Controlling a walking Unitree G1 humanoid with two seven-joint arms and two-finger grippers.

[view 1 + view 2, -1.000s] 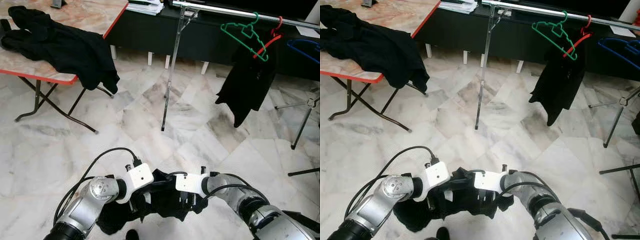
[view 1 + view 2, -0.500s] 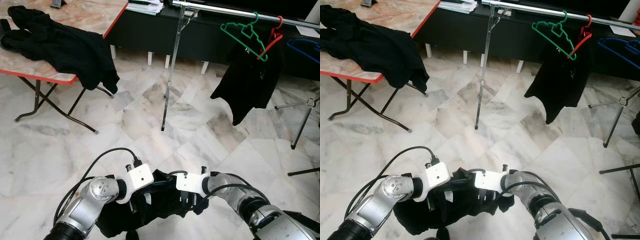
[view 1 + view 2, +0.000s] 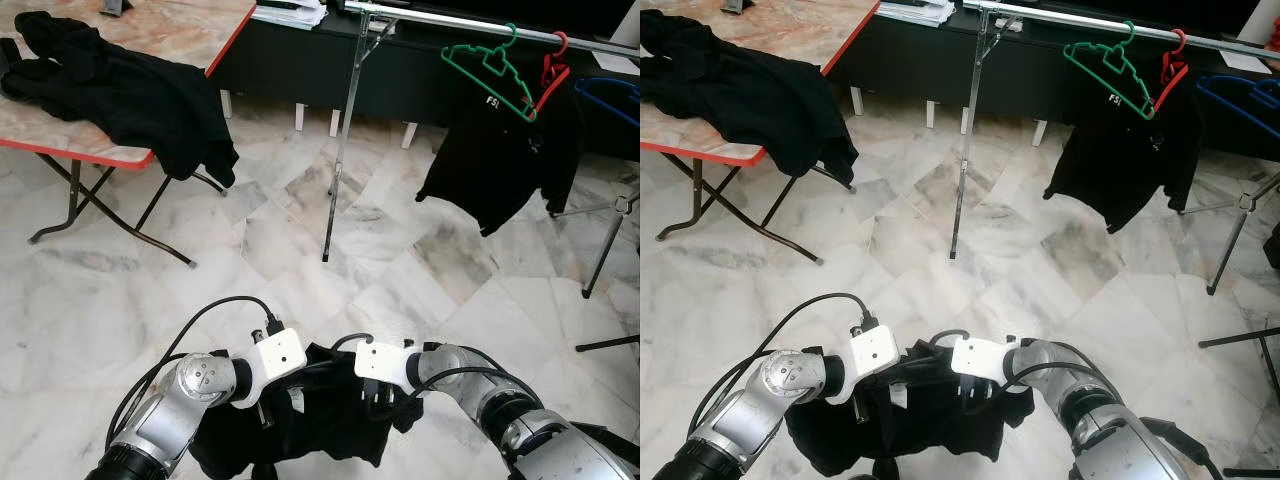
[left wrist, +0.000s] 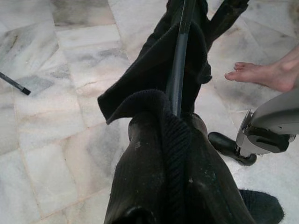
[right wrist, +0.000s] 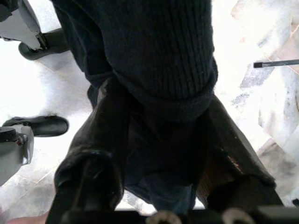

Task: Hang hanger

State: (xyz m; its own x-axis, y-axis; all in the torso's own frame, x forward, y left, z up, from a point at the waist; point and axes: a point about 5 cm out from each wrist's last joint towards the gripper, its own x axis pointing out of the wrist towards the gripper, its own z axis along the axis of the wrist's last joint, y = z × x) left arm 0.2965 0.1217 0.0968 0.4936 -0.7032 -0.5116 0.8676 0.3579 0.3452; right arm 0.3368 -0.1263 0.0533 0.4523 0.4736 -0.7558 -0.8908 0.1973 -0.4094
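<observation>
A black garment [image 3: 322, 425] hangs low in front of me between both grippers. My left gripper [image 3: 268, 405] is shut on its knitted edge [image 4: 163, 135], and a dark hanger bar [image 4: 180, 60] runs out from that grip under the cloth. My right gripper [image 3: 385, 400] is shut on the other side; its fingers [image 5: 100, 135] pinch a fold of the knit [image 5: 159, 60]. Far ahead stands a silver clothes rail [image 3: 450, 20] with an empty green hanger [image 3: 490, 62], a red hanger [image 3: 552, 75] carrying a black shirt [image 3: 505, 160], and a blue hanger [image 3: 610, 95].
A folding table [image 3: 180, 30] with a red rim stands at the left, with black clothes [image 3: 120, 90] draped over it. The rail's upright pole [image 3: 342, 150] reaches the marble floor. Another stand's legs [image 3: 610, 230] are at the right. A person's bare foot [image 4: 266, 74] is near my feet.
The black shirt on the red hanger has swung round and spread wider. The garment between my grippers hangs a little lower and fuller; both arms have barely moved.
</observation>
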